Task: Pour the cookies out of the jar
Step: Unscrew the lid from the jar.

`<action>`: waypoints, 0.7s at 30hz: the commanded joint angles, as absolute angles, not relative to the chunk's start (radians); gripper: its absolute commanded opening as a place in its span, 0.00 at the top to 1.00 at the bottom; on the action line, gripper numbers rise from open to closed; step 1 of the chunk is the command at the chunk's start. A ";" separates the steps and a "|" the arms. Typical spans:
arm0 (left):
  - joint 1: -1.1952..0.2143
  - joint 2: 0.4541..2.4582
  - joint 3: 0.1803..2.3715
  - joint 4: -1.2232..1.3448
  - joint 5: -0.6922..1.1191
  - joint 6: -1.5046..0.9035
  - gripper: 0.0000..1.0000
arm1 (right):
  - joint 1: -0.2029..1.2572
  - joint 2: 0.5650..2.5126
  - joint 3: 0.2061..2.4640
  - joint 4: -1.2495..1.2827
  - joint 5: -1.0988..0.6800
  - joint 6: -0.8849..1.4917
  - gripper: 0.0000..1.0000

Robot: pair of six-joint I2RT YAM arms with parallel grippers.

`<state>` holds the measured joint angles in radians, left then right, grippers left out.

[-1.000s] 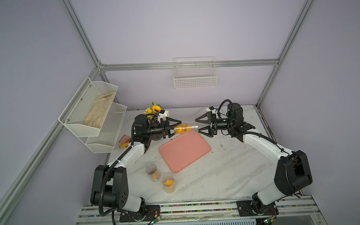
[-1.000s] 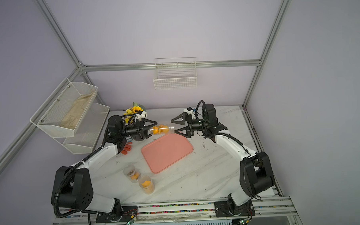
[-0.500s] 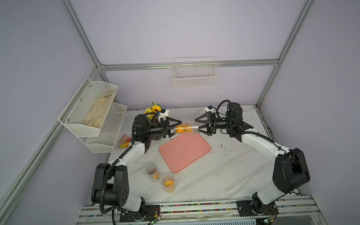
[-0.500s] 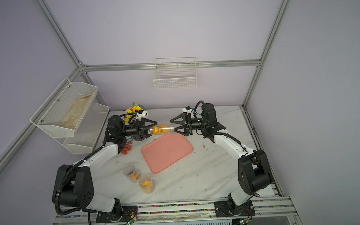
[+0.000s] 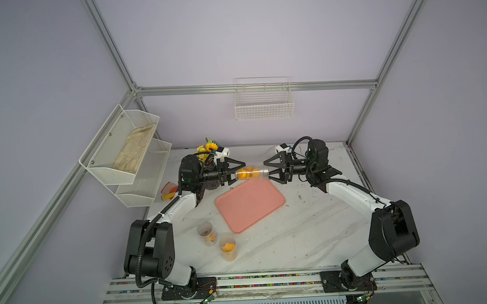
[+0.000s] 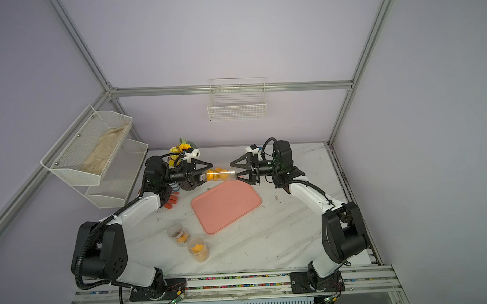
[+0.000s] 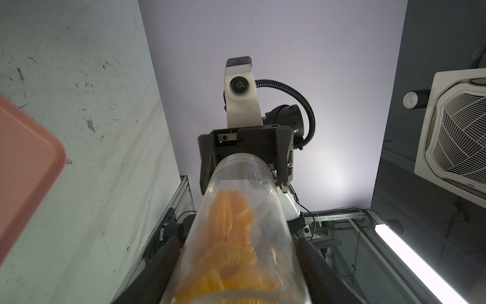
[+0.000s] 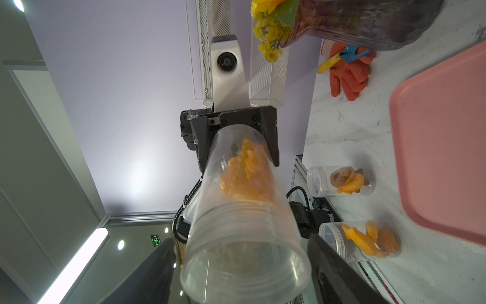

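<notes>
Find jar (image 5: 251, 174) lying level in mid-air in both top views, above the far edge of tray (image 5: 250, 211), clear of desk (image 5: 309, 228). Note left pincer (image 5: 237, 174) pinching its base end; in the left wrist view see fingers (image 7: 160, 271) pressed to the clear wall on either side. Note right pincer (image 5: 267, 172) closing on the opposite, threaded end; cannot tell if lidded or open. See cookies (image 5: 244, 173) inside the jar, orange, heaped in the half nearer the left pincer. Record two standing jars (image 5: 205, 233) (image 5: 228, 248) on desk near tray's front corner, just beside each other, orange pieces in each. Log sunflowers (image 5: 208, 147) at desk's back, behind left arm. Spot red-orange glove (image 6: 172, 202) beside left arm.
</notes>
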<state>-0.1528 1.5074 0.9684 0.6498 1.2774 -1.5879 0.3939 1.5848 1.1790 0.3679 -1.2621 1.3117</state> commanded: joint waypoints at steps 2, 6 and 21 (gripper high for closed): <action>-0.152 1.493 0.995 0.715 1.276 -1.598 0.35 | 0.403 1.564 1.166 0.394 -1.284 1.323 0.24; -0.153 1.489 0.995 0.714 1.278 -1.599 0.35 | 0.404 1.564 1.171 0.382 -1.282 1.315 0.30; -0.153 1.492 0.996 0.701 1.278 -1.601 0.36 | 0.404 1.546 1.246 0.027 -1.295 0.922 0.42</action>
